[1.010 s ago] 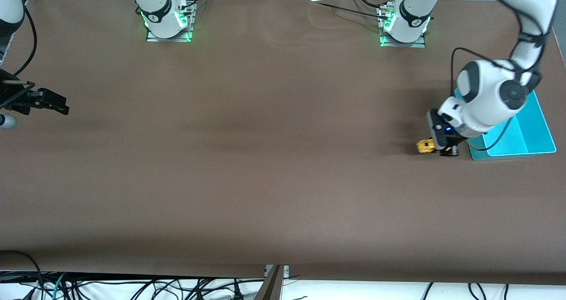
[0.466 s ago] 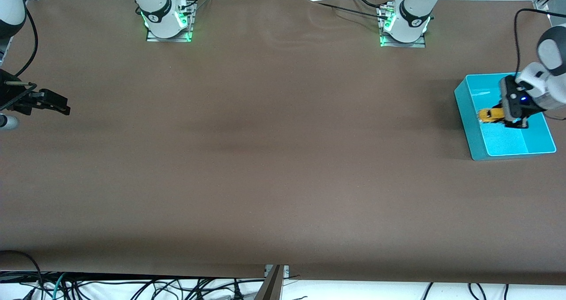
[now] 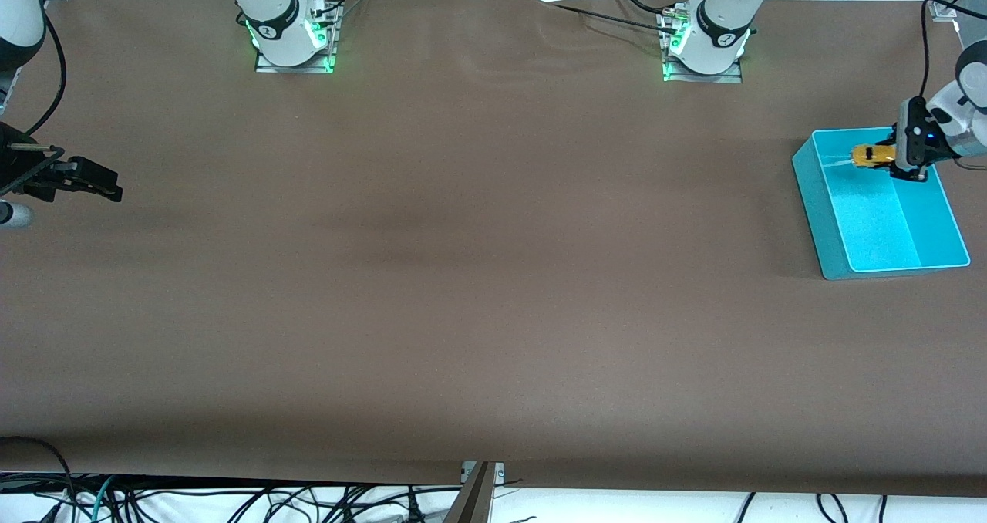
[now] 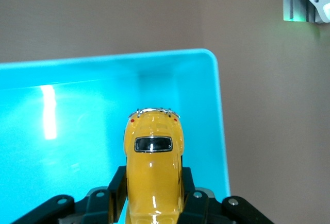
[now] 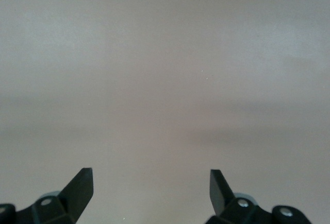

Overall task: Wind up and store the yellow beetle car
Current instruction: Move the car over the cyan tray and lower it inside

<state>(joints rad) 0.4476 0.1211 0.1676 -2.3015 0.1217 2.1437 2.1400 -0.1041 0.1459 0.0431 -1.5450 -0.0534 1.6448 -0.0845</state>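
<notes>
While clamped in the left claw point(image 4: 153, 203), the yellow beetle car's point(image 4: 153, 167) front is hidden.

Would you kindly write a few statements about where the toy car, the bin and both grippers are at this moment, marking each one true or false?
1. The left gripper is shut on the yellow beetle car. True.
2. The car lies on the floor of the cyan bin. False: it is held in the air over the bin.
3. The right gripper is open and holds nothing. True.
4. The right gripper hovers over the bin. False: it waits at the right arm's end of the table.
5. The bin stands at the left arm's end of the table. True.
</notes>
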